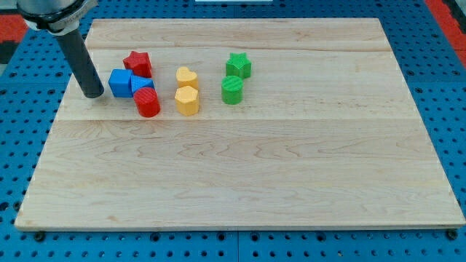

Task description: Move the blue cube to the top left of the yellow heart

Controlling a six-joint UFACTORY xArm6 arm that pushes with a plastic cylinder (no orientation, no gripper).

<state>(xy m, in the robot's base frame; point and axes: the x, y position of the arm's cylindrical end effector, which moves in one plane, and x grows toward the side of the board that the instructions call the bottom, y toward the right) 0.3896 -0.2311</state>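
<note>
Resting my tip (93, 94) just left of blue cube (120, 83), yellow heart (186, 77) apart.

My tip (93, 94) stands just left of the blue cube (120, 83), with the yellow heart (186, 77) to its right.

blue cube (120, 82), yellow heart (186, 77), red star (137, 63), green star (238, 65), pale wooden board (240, 175)

You see the arm enter from the view's top left corner, its dark rod (80, 62) slanting steeply down toward the view's right. My tip (94, 94) rests at board height near the view's left edge.
</note>
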